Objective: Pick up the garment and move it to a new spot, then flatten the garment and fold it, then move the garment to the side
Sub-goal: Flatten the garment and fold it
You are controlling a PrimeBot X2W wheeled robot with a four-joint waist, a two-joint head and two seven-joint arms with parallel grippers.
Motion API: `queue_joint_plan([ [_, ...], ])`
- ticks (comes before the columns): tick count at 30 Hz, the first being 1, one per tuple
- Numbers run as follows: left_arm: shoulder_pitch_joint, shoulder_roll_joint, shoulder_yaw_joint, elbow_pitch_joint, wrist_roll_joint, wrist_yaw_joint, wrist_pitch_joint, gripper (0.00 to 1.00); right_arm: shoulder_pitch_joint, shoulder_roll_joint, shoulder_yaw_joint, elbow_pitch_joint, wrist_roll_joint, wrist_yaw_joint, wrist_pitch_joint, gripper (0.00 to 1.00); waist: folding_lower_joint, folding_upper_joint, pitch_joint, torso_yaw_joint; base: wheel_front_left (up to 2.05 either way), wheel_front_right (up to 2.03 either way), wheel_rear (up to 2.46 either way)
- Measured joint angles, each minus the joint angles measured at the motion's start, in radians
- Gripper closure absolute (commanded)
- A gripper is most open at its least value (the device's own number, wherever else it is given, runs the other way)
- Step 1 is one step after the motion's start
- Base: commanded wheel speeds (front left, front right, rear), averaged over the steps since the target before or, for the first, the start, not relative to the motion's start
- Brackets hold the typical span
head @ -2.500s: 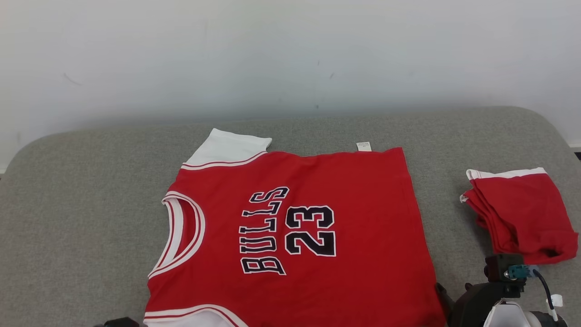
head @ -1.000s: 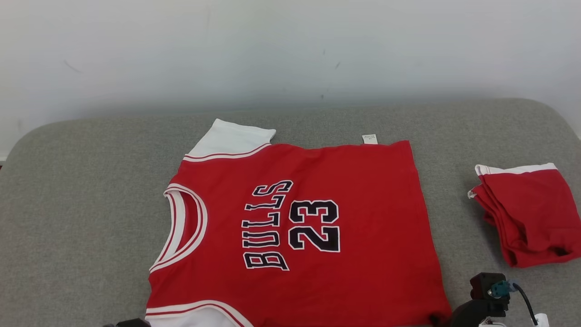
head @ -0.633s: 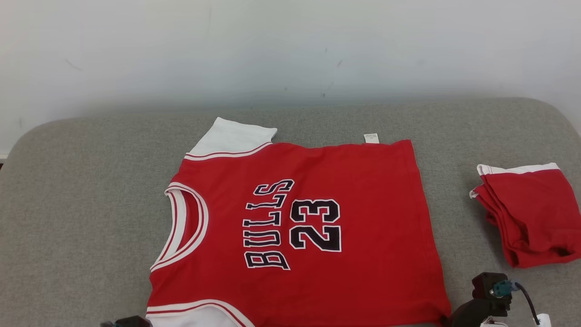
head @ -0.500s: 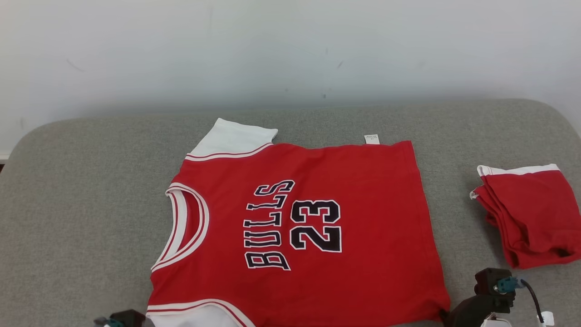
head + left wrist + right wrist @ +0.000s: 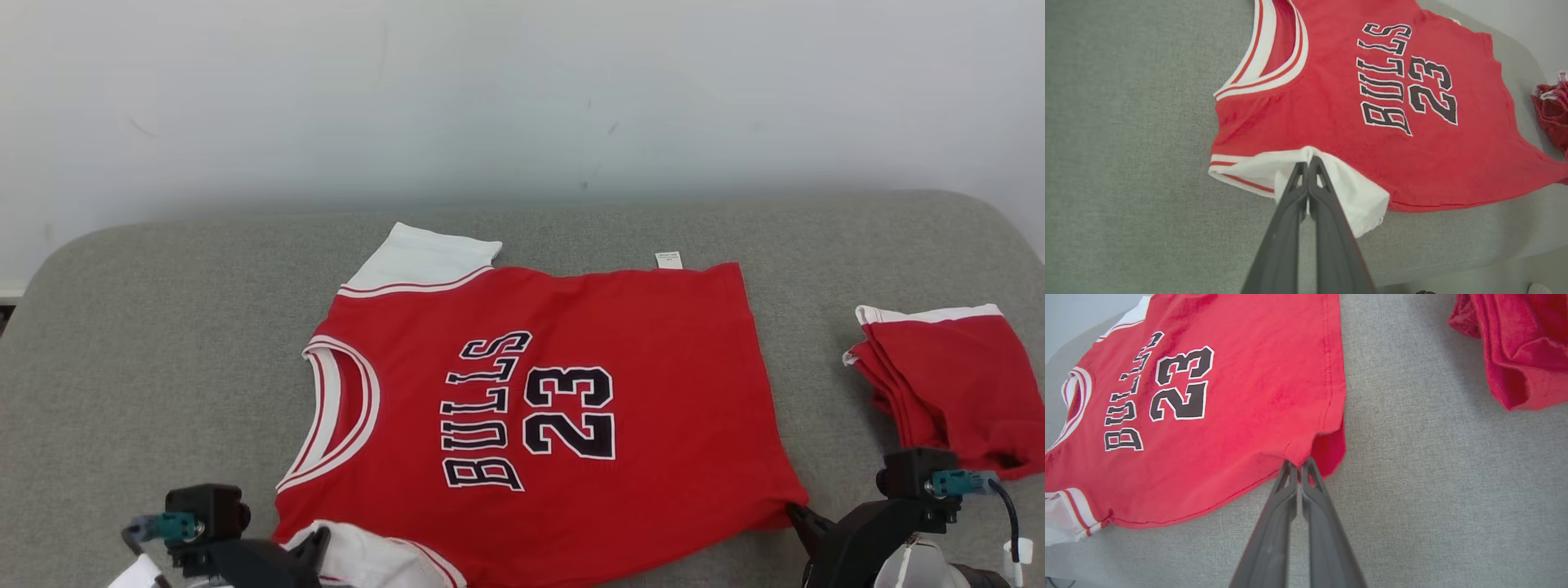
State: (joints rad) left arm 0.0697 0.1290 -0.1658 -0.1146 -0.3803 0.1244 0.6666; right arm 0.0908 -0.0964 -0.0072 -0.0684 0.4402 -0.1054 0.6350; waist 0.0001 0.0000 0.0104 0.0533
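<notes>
- a red fabric jersey with white sleeves and black "bulls 23" lettering lies spread at the centre of the grey fabric-covered surface, its neckline towards 9 o'clock.
- left gripper: jaws clenched on the jersey's near white sleeve, bunched at 7 o'clock in the head view.
- right gripper: jaws clenched on the jersey's red hem corner, puckered at 5 o'clock.
- a folded red garment with white trim sits apart at 3 o'clock.

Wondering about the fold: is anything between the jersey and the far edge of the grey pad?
Nothing visible does. The jersey has nothing on it; the folded red cloth sits apart, to its right.
</notes>
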Motion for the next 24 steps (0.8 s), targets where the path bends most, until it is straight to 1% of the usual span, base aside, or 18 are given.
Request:
queue_joint_plan([
  [4,-0.046,-0.003,0.0,-0.01,0.0,0.0,-0.003,1.0,-0.017,0.001,-0.005,-0.02,0.02,0.0,0.008,1.0,-0.0001,0.0,-0.006,-0.001,0.0,0.0,0.0],
  [8,-0.125,-0.007,0.008,0.015,0.0,0.0,-0.007,1.0,-0.065,0.005,-0.01,-0.023,0.037,0.001,0.016,1.0,0.0,0.0,-0.006,-0.004,0.0,0.0,0.0],
  [11,-0.187,-0.013,0.013,0.066,0.002,0.0,-0.007,1.0,-0.094,0.008,-0.009,0.001,0.051,0.001,0.02,1.0,0.0,0.0,-0.003,-0.007,0.0,0.0,0.0],
  [15,-0.227,-0.017,0.016,0.127,0.012,0.0,-0.011,1.0,-0.139,0.018,0.003,0.036,0.056,0.001,0.026,1.0,0.0,0.0,0.004,-0.017,0.0,0.0,0.0],
  [24,-0.337,-0.032,0.014,0.233,0.038,0.0,-0.035,1.0,-0.228,0.021,-0.002,0.113,0.057,-0.002,0.025,1.0,0.0,0.0,0.037,-0.041,0.0,0.0,0.0],
])
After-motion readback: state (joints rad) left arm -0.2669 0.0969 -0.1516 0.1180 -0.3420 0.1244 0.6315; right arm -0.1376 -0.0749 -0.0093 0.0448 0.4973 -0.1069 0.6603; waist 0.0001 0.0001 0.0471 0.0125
